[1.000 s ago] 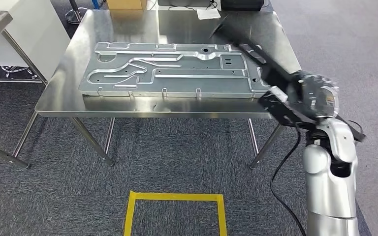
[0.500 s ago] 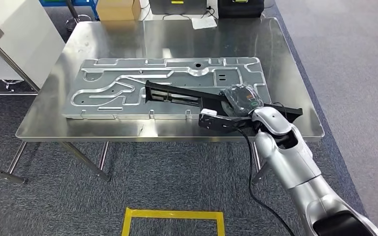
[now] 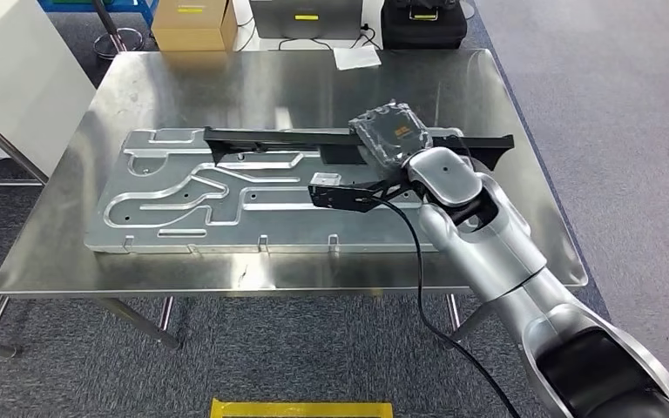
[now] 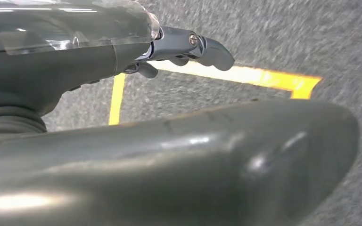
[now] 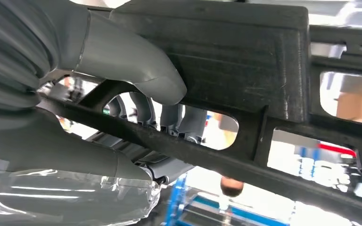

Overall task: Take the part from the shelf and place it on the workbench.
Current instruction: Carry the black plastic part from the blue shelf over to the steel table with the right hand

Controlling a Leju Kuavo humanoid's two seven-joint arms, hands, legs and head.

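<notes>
Right hand [image 3: 389, 131] clamped on the long black part [image 3: 279, 137], carried above the stamped metal panel [image 3: 226, 187].
Looks stiff, light, tip-prone; I'd grip mid-length; left hand [image 4: 188, 47] hangs empty, fingers open.

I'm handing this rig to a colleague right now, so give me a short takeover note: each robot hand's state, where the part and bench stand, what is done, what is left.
Right robot hand: grips the long black part, thumb and fingers wrapped around its frame in the right wrist view.
Left robot hand: hangs over the carpet near yellow floor tape, holding nothing; its fingers are open.
Part: held roughly level over the steel workbench, above the large stamped metal panel lying there. Contact with the panel cannot be judged.
Done: part brought to the bench.
Left: set it down, release, withdraw the arm.
</notes>
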